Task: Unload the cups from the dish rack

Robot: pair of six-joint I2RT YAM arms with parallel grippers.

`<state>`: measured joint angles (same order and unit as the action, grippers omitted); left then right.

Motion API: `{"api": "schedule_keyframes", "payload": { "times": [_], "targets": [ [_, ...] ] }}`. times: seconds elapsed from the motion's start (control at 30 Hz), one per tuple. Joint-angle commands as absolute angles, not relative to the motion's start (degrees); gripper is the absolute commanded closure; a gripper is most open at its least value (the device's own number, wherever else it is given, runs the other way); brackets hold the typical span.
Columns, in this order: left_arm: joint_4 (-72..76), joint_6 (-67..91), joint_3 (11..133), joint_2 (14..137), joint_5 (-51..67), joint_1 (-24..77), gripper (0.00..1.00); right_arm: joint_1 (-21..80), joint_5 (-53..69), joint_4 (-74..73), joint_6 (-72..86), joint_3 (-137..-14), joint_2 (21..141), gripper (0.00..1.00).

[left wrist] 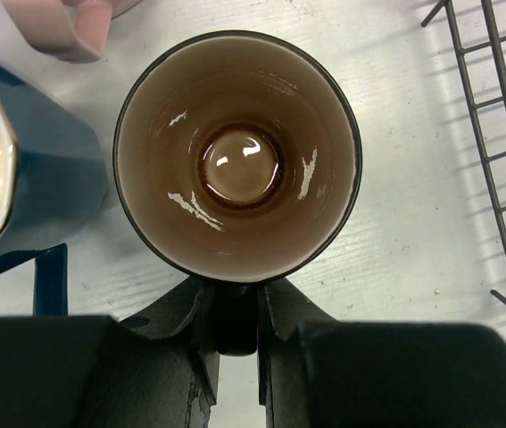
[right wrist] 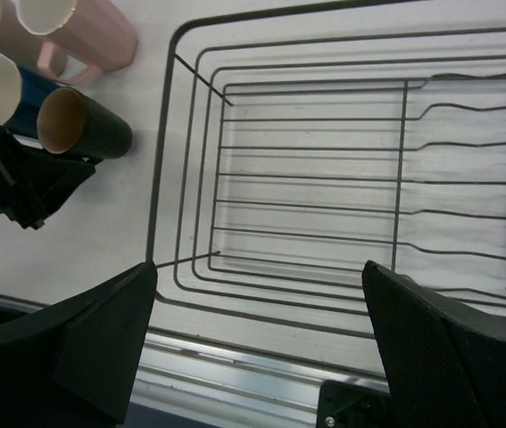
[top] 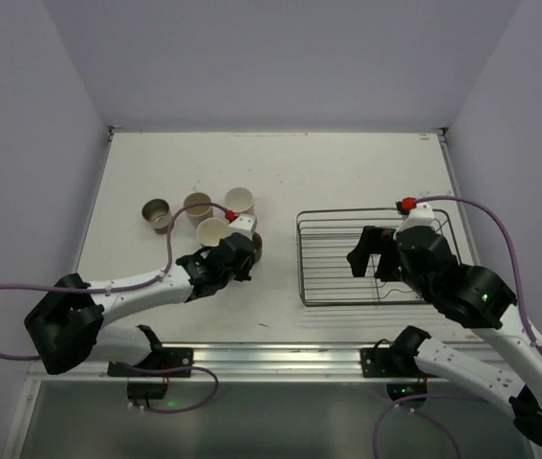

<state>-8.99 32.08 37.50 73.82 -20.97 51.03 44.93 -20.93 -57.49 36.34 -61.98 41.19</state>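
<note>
Dark brown mug (left wrist: 235, 156), upright just left of the dish rack (right wrist: 342, 178), its handle clamped between the fingers of the left gripper (left wrist: 233, 308); holding it by the handle keeps the mouth upward. Blue mug (left wrist: 38, 169) and pink mug (left wrist: 56, 22) stand farther left of the rack, apparently the unloading spot. Right gripper (right wrist: 259, 267), jaws wide apart and empty, hangs over the rack, which holds no cups. Releasing the brown mug is probably the only step left.
</note>
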Motion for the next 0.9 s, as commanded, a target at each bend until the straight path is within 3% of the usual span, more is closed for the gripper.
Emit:
{"api": "schedule_keyframes", "payload": {
  "times": [0.0, 0.7, 0.87],
  "targets": [
    [-7.6, 31.9, 41.7, 76.0, -23.9, 51.0, 1.00, 44.3, -26.1, -62.3, 39.2, -62.5, 42.4, 0.01],
    [-3.5, 32.2, 41.2, 85.3, -24.3, 50.7, 1.00, 43.3, -27.9, -69.4, 42.0, -63.5, 39.3, 0.01],
    [-4.0, 32.4, 40.6, 84.6, -25.0, 50.6, 0.75, 43.0, -27.9, -70.1, 42.8, -63.9, 38.4, 0.01]
  ]
}}
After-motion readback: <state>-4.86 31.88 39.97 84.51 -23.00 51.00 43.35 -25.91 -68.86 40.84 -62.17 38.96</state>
